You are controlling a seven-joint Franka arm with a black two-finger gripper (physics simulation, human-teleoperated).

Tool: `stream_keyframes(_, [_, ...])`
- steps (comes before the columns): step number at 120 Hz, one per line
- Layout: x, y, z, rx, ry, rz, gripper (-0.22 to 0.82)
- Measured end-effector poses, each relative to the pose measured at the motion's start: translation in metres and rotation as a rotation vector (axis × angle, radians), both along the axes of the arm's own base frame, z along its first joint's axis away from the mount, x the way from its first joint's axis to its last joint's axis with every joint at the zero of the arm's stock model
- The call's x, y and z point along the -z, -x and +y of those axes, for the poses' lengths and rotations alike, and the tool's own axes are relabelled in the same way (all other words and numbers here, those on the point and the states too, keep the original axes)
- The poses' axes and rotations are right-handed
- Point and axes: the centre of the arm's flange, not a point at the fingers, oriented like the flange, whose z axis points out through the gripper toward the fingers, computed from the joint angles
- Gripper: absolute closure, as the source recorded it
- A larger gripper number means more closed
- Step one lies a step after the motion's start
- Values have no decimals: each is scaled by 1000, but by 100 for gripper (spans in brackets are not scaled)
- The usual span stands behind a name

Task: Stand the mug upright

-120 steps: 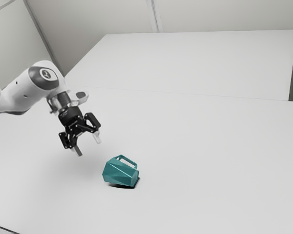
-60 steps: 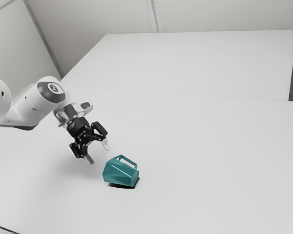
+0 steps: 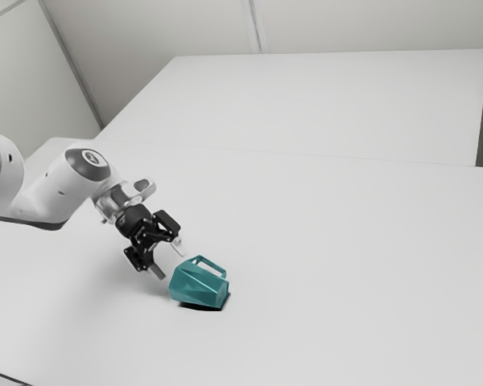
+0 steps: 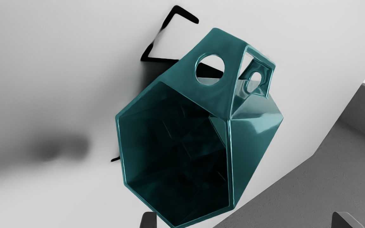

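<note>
I have the black two-finger pincer [image 3: 170, 261] low over the white desk [image 3: 346, 265], its fingers spread well apart. Just beside it, at four o'clock in the exterior view, the teal faceted mug [image 3: 197, 285] lies on its side, open mouth facing my pincer. Its angular teal handle [image 4: 214, 41] sits at the mug's one o'clock in that same view.

White table [image 3: 346, 273] stood before pale wall [image 3: 370, 24]; narrow strip [image 3: 255, 28] ran up it. Grey floor [image 4: 331, 177] lay past table's edge.
</note>
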Motion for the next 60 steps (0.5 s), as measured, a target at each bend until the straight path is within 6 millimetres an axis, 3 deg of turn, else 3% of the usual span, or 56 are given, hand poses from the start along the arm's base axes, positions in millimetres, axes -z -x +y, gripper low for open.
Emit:
stream_keyframes(26, [10,-2,-1,12,21,-19,0])
stream_keyframes(60, [9,-6,-10,26,45,-58,0])
